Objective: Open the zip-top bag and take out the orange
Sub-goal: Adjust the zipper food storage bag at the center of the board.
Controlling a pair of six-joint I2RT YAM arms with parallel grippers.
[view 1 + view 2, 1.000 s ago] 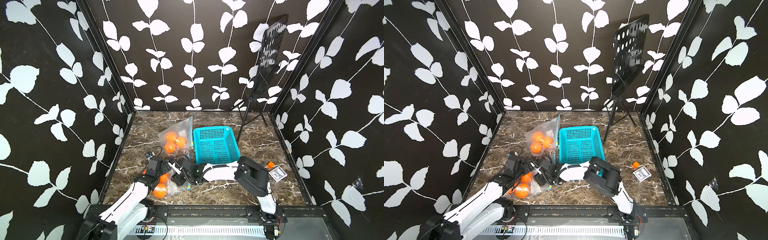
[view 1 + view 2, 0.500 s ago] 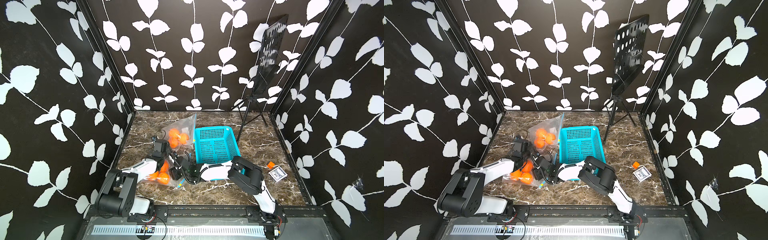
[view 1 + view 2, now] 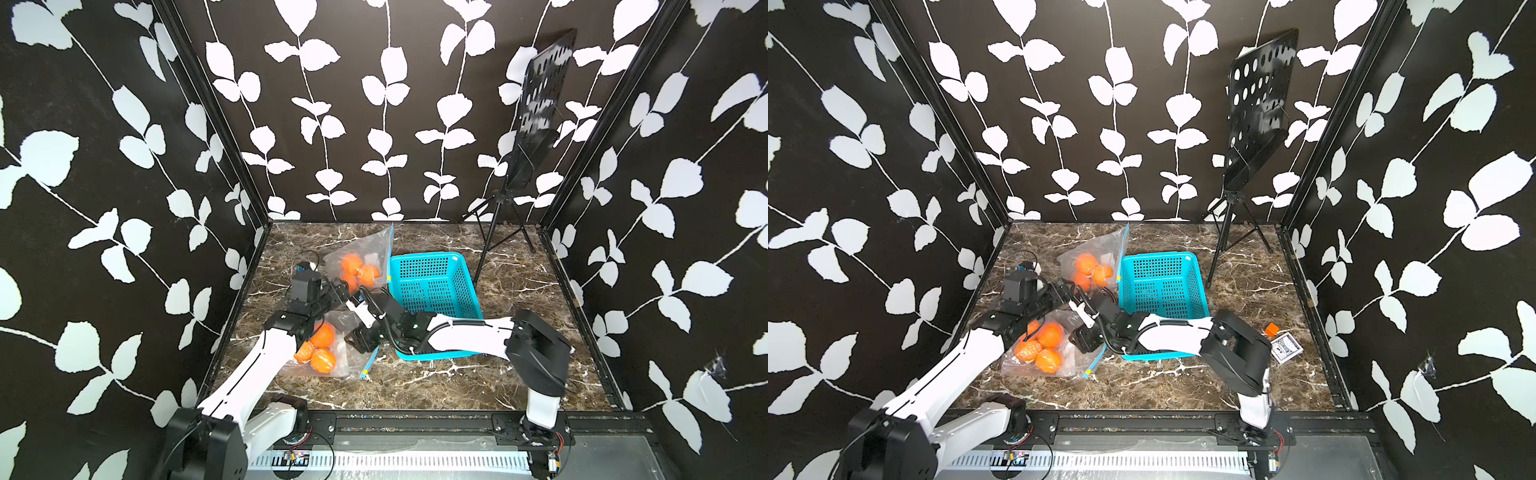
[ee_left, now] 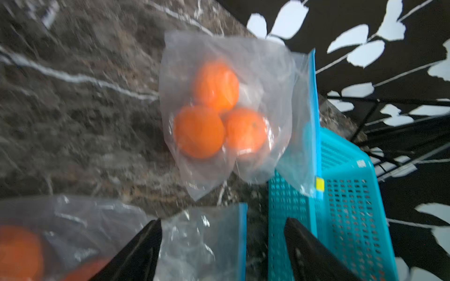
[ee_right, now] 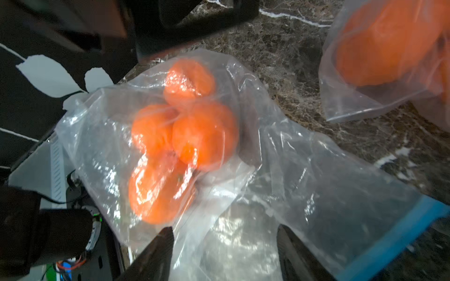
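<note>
My left claw (image 3: 338, 291) hung low over the brown marble-patterned tabletop (image 3: 457, 382). Its two black fingers (image 4: 141, 250) were spread wide, with nothing clamped between them. My right claw (image 3: 358, 337) reached in from the opposite side, its jaws likewise apart and gripping nothing.

The near clear zip-top plastic bag (image 3: 345, 359) lay flat toward the front left of the tabletop. Four round oranges (image 3: 323, 347) were bunched inside it at the end by my left arm. Its blue zip strip (image 3: 370, 365) was at the end toward the teal perforated plastic basket (image 3: 428, 255). I could not tell whether that strip was sealed.

In the right wrist view, the bag's film lay under and between my fingertips (image 5: 163, 243), but I could not make out whether they touched it.

A second clear bag of oranges (image 3: 370, 249) leaned against the basket's far left side, just beyond my left claw. A black perforated music stand (image 3: 540, 104) stood at the back right.
</note>
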